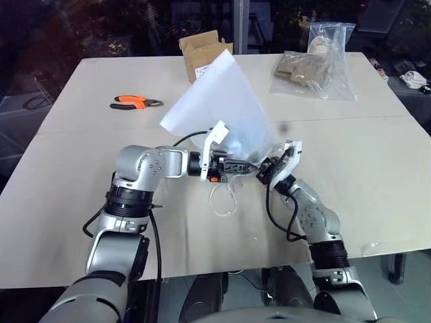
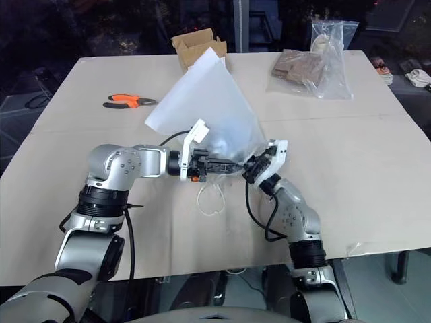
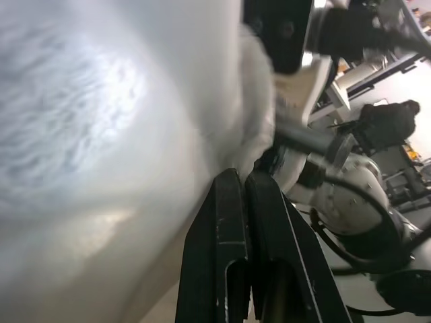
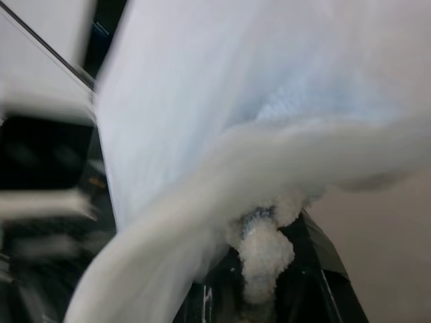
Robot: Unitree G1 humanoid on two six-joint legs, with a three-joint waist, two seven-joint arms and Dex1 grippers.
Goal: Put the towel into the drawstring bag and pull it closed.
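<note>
The white drawstring bag (image 1: 219, 101) stands lifted off the table like a cone, its mouth low between my two grippers. Through its thin fabric the light blue towel (image 4: 296, 101) shows inside, and it appears as a textured patch (image 3: 67, 114) in the left wrist view. My left gripper (image 1: 248, 165) reaches in from the left and is shut on the bag's mouth edge. From the right, my right gripper (image 1: 266, 169) is shut on bunched white fabric (image 4: 266, 256) at the mouth. A thin white cord loop (image 1: 222, 198) hangs below the grippers onto the table.
Orange-handled pliers (image 1: 135, 102) lie at the left of the beige table (image 1: 370, 188). A small open cardboard box (image 1: 202, 54) stands at the far edge behind the bag. A crinkly clear plastic bag with brown contents (image 1: 316, 67) sits at the far right.
</note>
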